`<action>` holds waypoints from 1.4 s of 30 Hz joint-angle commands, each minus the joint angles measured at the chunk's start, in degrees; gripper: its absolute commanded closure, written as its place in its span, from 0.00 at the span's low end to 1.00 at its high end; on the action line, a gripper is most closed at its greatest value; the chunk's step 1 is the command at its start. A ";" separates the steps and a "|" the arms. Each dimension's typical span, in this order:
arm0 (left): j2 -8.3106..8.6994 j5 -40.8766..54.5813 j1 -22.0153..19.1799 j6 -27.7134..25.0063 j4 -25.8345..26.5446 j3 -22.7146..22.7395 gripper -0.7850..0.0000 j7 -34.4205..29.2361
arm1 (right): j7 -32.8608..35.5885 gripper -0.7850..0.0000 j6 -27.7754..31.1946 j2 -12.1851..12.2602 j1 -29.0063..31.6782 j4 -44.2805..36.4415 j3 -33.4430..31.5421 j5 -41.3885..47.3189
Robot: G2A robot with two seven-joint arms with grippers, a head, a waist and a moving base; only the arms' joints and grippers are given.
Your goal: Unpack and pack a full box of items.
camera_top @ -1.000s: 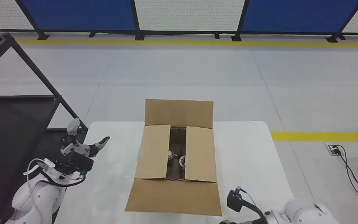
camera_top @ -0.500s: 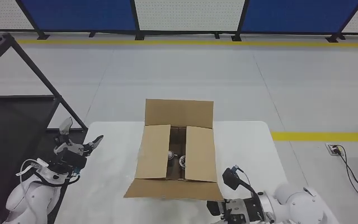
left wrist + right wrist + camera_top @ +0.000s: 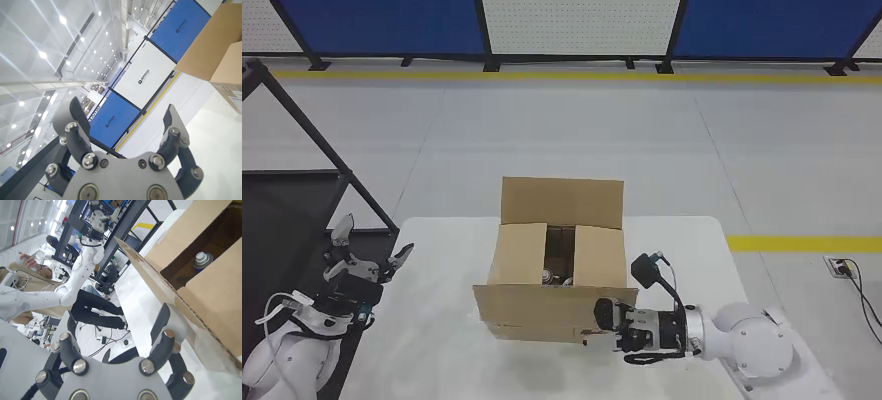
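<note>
Right gripper by flap (maybe touching)

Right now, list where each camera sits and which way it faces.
Top view: above the arms, looking down at the table and box; both arms show, left end effector, right end effector.
Left wrist view: behind its open end effector, tilted up toward ceiling and blue panels.
Right wrist view: behind its open end effector, close beside the box, facing the left arm.
All three share the box.
</note>
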State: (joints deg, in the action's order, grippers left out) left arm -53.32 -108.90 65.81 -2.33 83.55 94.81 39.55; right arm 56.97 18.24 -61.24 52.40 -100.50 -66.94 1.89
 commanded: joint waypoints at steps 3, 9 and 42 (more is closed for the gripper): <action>0.01 0.05 0.57 -0.13 -0.04 0.39 0.00 0.08 | -4.88 0.00 -0.16 -0.71 -2.44 3.05 1.94 -0.32; 0.19 -1.51 0.95 -1.32 0.32 0.73 0.00 0.84 | -7.82 0.00 -3.74 -1.48 -5.04 6.62 4.04 -0.11; 0.77 -12.17 -12.41 -9.21 -5.09 -5.30 0.00 0.50 | -14.45 0.00 -16.43 -3.30 -7.95 10.06 7.77 0.05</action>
State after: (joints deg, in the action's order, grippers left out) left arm -52.55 -120.05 55.38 -10.91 79.49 90.42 39.92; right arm 42.23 1.86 -64.54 44.46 -90.56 -59.17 2.05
